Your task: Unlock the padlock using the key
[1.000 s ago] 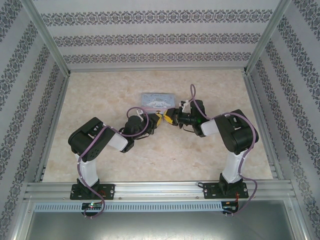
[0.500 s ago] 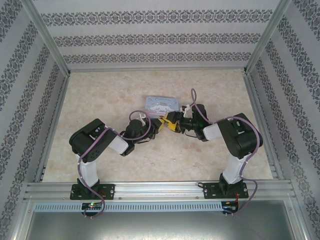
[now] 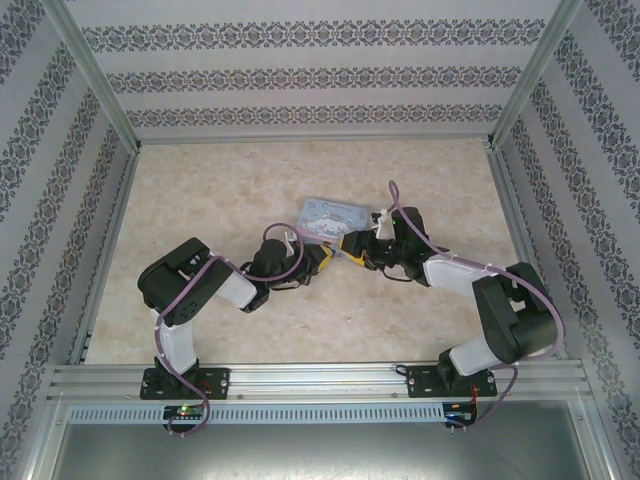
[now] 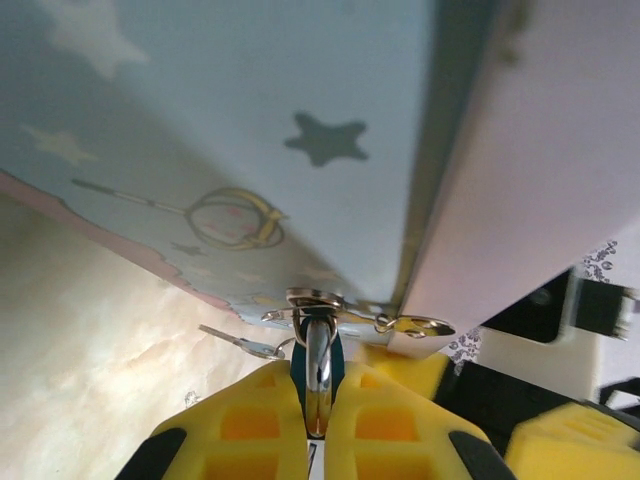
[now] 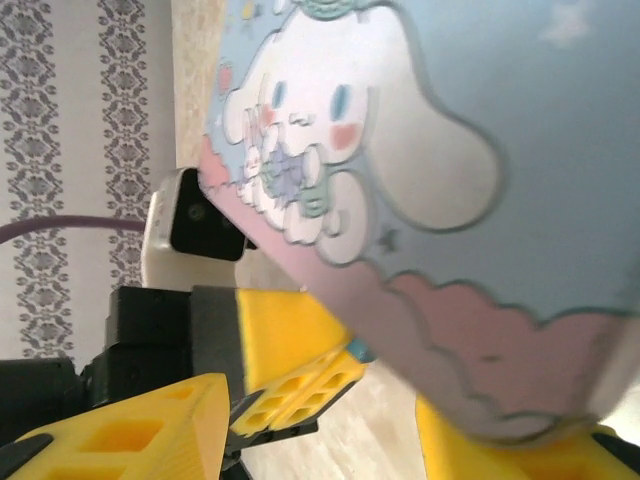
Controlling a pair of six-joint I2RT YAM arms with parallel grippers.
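Now, from the top external view, the tin [image 3: 335,212] has slid toward 3 o'clock on the tabletop [image 3: 200,190] and turned a little, its right end dipping toward 5 o'clock. The right arm's elbow has swung out toward 4 o'clock. The left end effector [image 3: 322,258] and right end effector [image 3: 352,246] meet just under the tin's near edge, the right one at 2 o'clock of the left.

At the left wrist, the pads [image 4: 250,420] are pressed together on the padlock [image 4: 330,362]. Its silver shackle [image 4: 318,385] runs up between them to the hasp [image 4: 320,298] at 12 o'clock. The tin's side looms above, seemingly tipped. The key [image 4: 240,346] hangs loose at 9 o'clock of the padlock, just beside it, in neither grip.

At the right wrist, the fingers [image 5: 130,435] stand spread. The tin's printed face fills the upper right, and its lower edge lies close over the finger at 5 o'clock. I cannot tell whether they touch. The left arm's yellow pads sit in the gap at 7 o'clock.

I judge that the shift comes from the tin being dragged by the pinched padlock, so the lock is steadied. The right end effector has been at the lock already: it has opened and is drawing away.
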